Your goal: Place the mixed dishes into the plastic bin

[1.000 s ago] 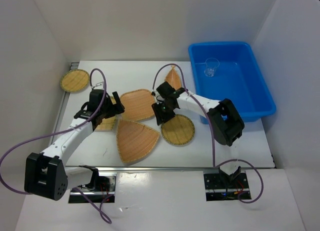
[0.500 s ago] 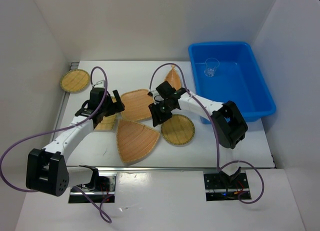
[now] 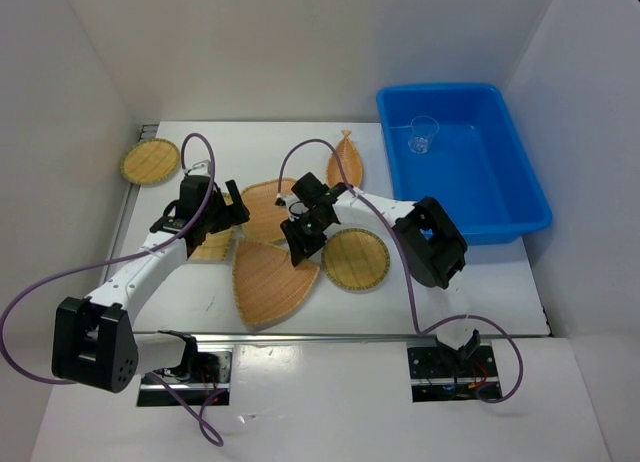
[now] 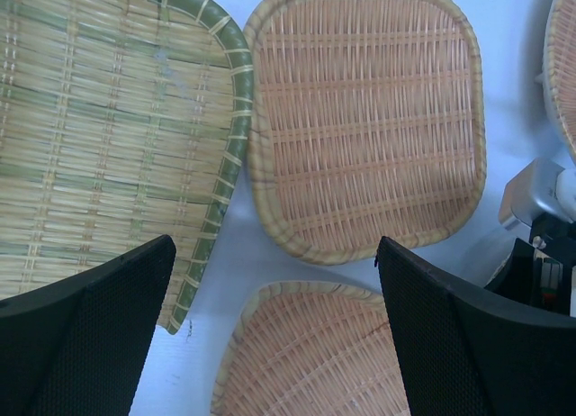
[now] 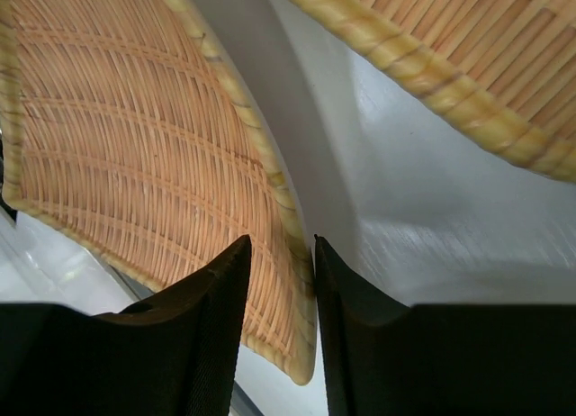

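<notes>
The blue plastic bin (image 3: 500, 207) stands at the right with the clear cup (image 3: 422, 134) inside. On the table lie woven trays: a fan tray (image 3: 265, 282), a rounded-square tray (image 3: 262, 207), a round tray (image 3: 358, 260), a leaf tray (image 3: 346, 160), a second round tray (image 3: 151, 162) and a greenish tray (image 3: 212, 246). My right gripper (image 3: 300, 240) is closing on the fan tray's rim (image 5: 292, 245) at its upper right corner. My left gripper (image 3: 230, 214) is open and empty above the gap between the greenish tray (image 4: 99, 137), the rounded-square tray (image 4: 364, 119) and the fan tray (image 4: 306, 362).
White walls close in the table on the left, back and right. Purple cables loop over both arms. Another tray's thick rim (image 5: 468, 83) lies close beside the right fingers. The right arm's grey and black parts (image 4: 540, 218) show at the left wrist view's right edge.
My right gripper has moved left, from beside the round tray to the fan tray's corner, and now sits over its rim. The leaf tray is uncovered. The left arm has barely moved.
</notes>
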